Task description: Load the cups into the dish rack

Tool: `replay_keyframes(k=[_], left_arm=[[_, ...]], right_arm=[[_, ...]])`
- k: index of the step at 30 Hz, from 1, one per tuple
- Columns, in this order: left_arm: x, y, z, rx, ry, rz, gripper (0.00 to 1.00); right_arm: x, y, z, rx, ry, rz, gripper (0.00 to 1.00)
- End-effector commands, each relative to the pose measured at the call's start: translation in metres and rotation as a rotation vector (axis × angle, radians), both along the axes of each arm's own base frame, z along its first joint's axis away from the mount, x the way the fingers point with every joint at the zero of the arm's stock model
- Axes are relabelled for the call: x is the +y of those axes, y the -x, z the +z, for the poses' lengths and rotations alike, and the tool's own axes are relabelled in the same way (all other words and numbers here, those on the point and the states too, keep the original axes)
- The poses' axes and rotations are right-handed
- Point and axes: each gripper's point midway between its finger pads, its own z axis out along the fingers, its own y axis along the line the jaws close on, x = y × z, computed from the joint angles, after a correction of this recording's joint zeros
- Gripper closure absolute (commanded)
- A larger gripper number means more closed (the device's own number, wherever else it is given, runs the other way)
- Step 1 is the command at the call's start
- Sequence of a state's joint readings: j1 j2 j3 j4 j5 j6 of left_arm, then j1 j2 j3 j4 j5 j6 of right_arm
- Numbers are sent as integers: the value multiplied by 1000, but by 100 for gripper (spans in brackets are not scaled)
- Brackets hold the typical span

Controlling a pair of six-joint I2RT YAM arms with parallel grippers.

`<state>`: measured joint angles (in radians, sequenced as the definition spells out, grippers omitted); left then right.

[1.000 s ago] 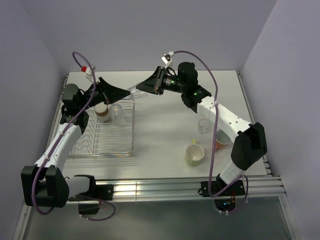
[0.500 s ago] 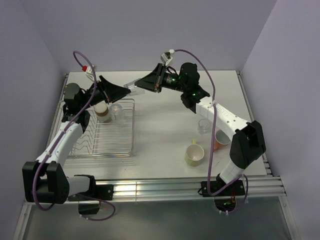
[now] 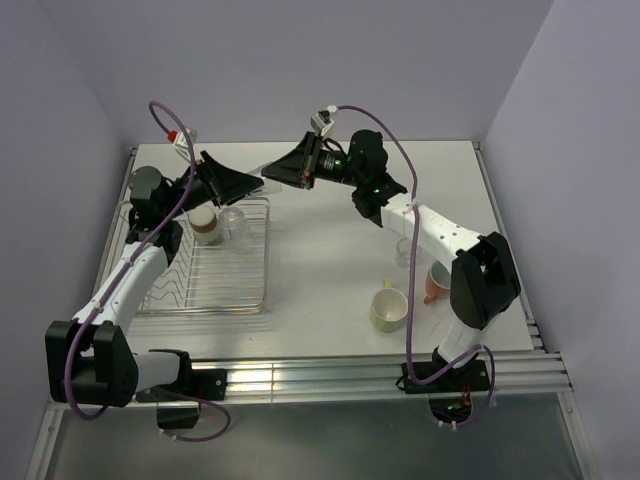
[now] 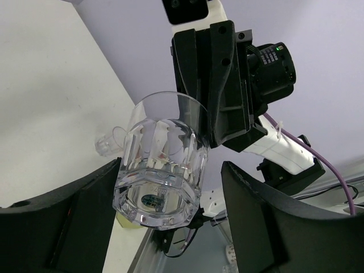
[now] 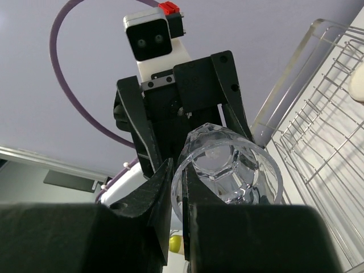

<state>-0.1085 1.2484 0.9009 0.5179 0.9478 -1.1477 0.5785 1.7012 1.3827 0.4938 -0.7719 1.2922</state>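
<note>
the right end effector (image 5: 177, 170) is clamped on the rim of a clear glass (image 4: 164, 149), one finger inside the mouth and one outside, a pinch that leaves the body bare for a handover. the left end effector (image 4: 170, 168) stands apart, its fingers either side of the glass near the base, a gap showing on one side (no grip yet, i judge). the glass hangs in the air by the far right corner of the dish rack (image 3: 268, 250), above the bench (image 3: 320, 260). its long axis lies near level between the arms, mouth toward the right arm, base toward the left.
</note>
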Motion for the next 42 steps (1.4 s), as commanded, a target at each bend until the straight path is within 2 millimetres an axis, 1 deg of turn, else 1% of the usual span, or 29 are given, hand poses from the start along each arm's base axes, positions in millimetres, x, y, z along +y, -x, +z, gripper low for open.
replay_keyframes(k=[1, 4, 6, 7, 8, 10, 11, 13, 14, 15, 16, 17, 18, 19, 20, 21, 23, 25, 29, 30, 32, 33, 34, 36, 37, 39, 40, 41, 42], left_arm=[[-2, 3, 16, -73, 11, -15, 27], [-2, 4, 16, -73, 10, -16, 32], [-3, 5, 15, -70, 8, -21, 44], [-3, 6, 15, -67, 7, -25, 50], [-3, 6, 14, -63, 4, -26, 62], [-3, 6, 16, -74, -7, -19, 74], [-3, 5, 15, -73, -12, -17, 85], [-2, 4, 15, -68, -20, -13, 99], [-2, 4, 16, -69, -21, -8, 100], [-2, 5, 18, -74, -23, -7, 100], [-1, 5, 19, -67, -31, 0, 100], [1, 2, 20, -83, -48, 23, 100], [2, 3, 22, -88, -59, 37, 100], [4, 2, 20, -84, -92, 53, 100], [5, 0, 21, -85, -108, 69, 100], [8, 0, 23, -91, -122, 95, 100], [12, 0, 22, -90, -157, 119, 100], [17, 0, 25, -100, -176, 149, 100], [33, 0, 22, -75, -236, 220, 100], [40, 2, 15, -32, -263, 246, 100], [56, -5, 16, -30, -327, 343, 100], [63, -3, 3, 41, -370, 368, 100], [80, -12, 4, 42, -432, 471, 100], [108, -18, -12, 124, -532, 600, 100], [124, -15, -23, 189, -598, 656, 100], [160, -18, -35, 259, -677, 809, 100], [177, -16, -42, 306, -706, 868, 100], [199, -16, -45, 339, -737, 955, 100], [210, -15, -49, 363, -760, 1000, 100]], right_arm=[[2, 8, 31, -89, -64, 24, 100], [5, 7, 30, -87, -58, 24, 100], [5, 5, 30, -88, -54, 19, 100], [6, 3, 29, -87, -53, 13, 100], [6, 2, 28, -89, -48, 10, 100], [9, 2, 28, -94, -43, 11, 100], [10, 2, 27, -98, -35, 14, 100], [11, 2, 26, -103, -27, 14, 99], [11, 0, 22, -104, -13, 2, 94], [10, -1, 22, -107, -5, -9, 83], [8, 1, 24, -117, 0, -18, 78], [7, -4, 17, -118, 36, -52, 68], [4, -7, 16, -125, 58, -78, 65], [0, -7, 23, -146, 70, -108, 62], [-3, -11, 11, -151, 137, -139, 56], [-8, -21, 10, -154, 169, -208, 53], [-18, -24, 14, -184, 213, -263, 46], [-30, -30, 18, -193, 226, -318, 45], [-56, -41, 13, -178, 256, -397, 45], [-63, -42, 13, -178, 259, -418, 45], [-83, -50, 7, -176, 298, -487, 45], [-92, -50, 6, -178, 320, -516, 45], [-99, -53, 3, -180, 346, -543, 45], [-113, -58, -12, -187, 440, -606, 44], [-117, -59, -19, -187, 470, -621, 44], [-128, -63, -33, -196, 540, -662, 44], [-133, -63, -49, -192, 583, -670, 44], [-137, -65, -57, -188, 608, -684, 44], [-141, -68, -64, -188, 631, -702, 44]])
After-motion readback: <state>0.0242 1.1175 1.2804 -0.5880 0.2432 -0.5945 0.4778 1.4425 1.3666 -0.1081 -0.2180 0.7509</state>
